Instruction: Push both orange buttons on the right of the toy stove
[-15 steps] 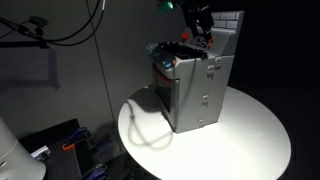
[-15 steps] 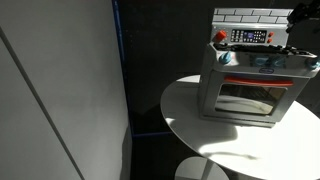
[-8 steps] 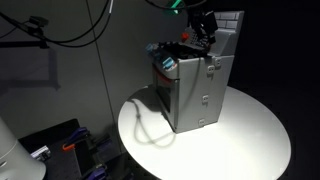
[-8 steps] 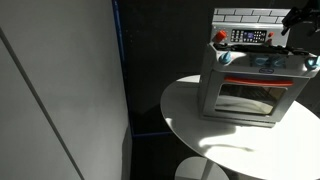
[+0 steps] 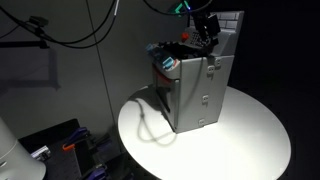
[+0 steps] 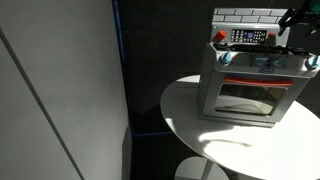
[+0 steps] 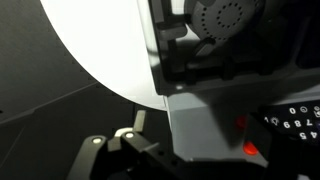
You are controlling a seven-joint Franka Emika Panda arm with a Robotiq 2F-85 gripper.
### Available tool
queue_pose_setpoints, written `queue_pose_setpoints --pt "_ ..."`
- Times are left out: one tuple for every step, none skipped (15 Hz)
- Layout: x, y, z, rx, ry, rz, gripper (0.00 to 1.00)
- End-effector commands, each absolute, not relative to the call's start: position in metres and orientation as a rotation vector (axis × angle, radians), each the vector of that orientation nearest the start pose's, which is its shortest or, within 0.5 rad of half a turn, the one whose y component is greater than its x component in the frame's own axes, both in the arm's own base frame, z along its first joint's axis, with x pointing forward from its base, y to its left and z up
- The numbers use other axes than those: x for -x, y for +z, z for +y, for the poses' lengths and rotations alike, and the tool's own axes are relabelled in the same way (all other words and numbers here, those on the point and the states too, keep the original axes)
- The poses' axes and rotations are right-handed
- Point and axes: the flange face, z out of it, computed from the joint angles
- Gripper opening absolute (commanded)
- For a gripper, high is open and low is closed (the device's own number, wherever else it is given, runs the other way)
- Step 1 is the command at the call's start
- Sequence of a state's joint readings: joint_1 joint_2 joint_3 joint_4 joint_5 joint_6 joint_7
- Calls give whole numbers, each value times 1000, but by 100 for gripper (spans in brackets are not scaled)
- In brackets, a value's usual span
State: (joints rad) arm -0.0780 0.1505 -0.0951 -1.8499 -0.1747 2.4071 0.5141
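Note:
The grey toy stove (image 5: pixel 196 92) stands on a round white table, with a white tile-patterned back panel; it also shows from its oven-door side (image 6: pixel 254 88). My gripper (image 5: pixel 209 36) hangs over the stove top near the back panel, at the stove's right end (image 6: pixel 293 22). In the wrist view the two small orange buttons (image 7: pixel 243 124) (image 7: pixel 251 150) glow on the stove's dark panel beside a number pad. A gripper finger (image 7: pixel 133 128) shows at the lower left, apart from the buttons. The frames do not show whether the jaws are open or shut.
The round white table (image 5: pixel 250 140) (image 6: pixel 190 110) carries the stove. A red knob (image 6: pixel 220 37) sits at the stove's other end. Light-blue knobs sit along the stove's front edge. A grey burner (image 7: pixel 225 16) is in the wrist view. Cables (image 5: pixel 70 35) hang behind.
My gripper has shifted slightly sideways along the stove's back panel, a little further in from the stove's right end. The stove has not moved.

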Motion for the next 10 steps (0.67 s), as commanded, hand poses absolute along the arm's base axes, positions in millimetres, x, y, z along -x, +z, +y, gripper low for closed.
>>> queue_pose_setpoints --pt "-637 490 -108 3010 -701 950 100" --pt "-638 490 -107 3008 -703 955 100" --pt "-639 490 -107 3008 -704 957 100" --pt "-640 490 -107 3007 -704 959 100" --pt "-641 489 -107 3005 -705 964 100" --pt "-642 489 -107 3004 -704 969 100" --pt "-643 488 -108 3004 -704 975 100" --pt "-643 487 -108 3003 -703 980 100" --pt "-644 487 -108 3002 -703 983 100" --pt "-644 486 -109 3002 -703 986 100"
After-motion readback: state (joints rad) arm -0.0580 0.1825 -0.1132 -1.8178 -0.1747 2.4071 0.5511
